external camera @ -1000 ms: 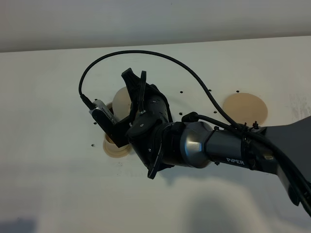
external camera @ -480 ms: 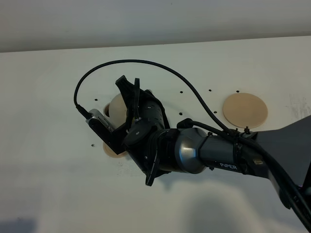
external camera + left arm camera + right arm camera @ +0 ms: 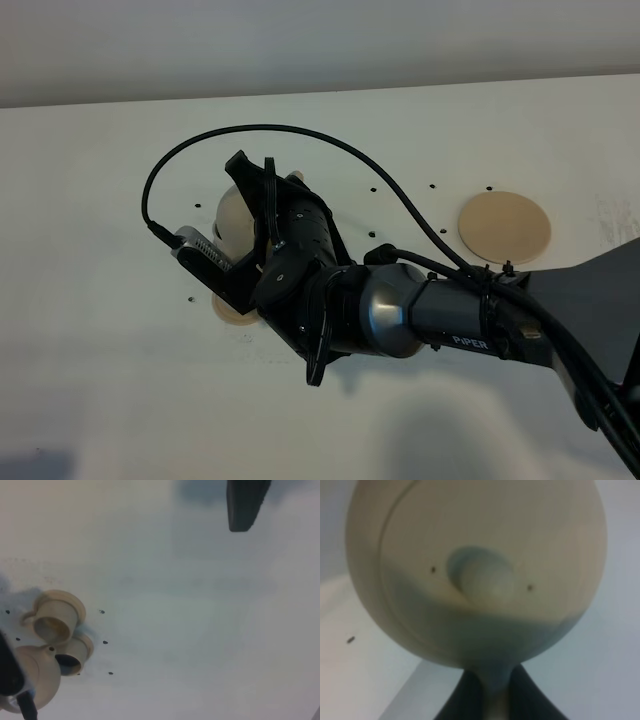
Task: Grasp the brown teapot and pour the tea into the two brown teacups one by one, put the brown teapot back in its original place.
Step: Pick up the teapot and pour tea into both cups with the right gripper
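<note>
1 teapot (image 3: 475,555) pinched by R gripper (image 3: 494,698); 2 cups (image 3: 56,621); 1 disc (image 3: 505,227); L gripper (image 3: 245,505) unclear.

We see a white table (image 3: 90,200) marked with small dark specks (image 3: 190,298); toward its right a flat round tan disc (image 3: 505,227) lies on it. Left of the middle a small saucer (image 3: 228,311) shows partly; two tan teacups (image 3: 55,619) stand close together there.

The teapot (image 3: 232,208) hangs above the desk (image 3: 100,380), left of its middle. Just beside it, toward its 6 o'clock, the first teacup (image 3: 56,621) and the second teacup (image 3: 75,650) stand close together. The disc (image 3: 505,227) lies well apart at the teapot's 3 o'clock.
</note>
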You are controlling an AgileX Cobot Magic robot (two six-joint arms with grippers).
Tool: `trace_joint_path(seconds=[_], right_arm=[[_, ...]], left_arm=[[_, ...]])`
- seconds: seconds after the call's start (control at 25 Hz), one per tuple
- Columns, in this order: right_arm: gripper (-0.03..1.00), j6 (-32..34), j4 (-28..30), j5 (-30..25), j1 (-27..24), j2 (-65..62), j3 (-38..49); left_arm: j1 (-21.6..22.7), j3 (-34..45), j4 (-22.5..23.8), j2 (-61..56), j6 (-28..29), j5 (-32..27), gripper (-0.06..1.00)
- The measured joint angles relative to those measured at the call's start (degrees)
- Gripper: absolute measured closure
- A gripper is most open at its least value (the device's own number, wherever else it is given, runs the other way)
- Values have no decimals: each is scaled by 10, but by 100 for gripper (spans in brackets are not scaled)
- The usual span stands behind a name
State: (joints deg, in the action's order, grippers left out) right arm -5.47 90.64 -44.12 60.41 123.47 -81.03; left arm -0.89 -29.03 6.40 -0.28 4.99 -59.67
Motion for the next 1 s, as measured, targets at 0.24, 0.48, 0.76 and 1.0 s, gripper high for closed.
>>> trace_joint_path(seconds=[0.24, 0.48, 0.76, 1.0], right_arm=[[84, -14, 6, 0, 0, 0, 0], [84, -33, 8, 0, 0, 0, 0], [84, -48, 21, 1, 0, 0, 0], [84, -74, 27, 2, 0, 0, 0]], left_arm=[[0, 0, 0, 0, 0, 0, 33], [0, 0, 0, 0, 0, 0, 33], [0, 0, 0, 0, 0, 0, 33], [0, 0, 0, 0, 0, 0, 33]])
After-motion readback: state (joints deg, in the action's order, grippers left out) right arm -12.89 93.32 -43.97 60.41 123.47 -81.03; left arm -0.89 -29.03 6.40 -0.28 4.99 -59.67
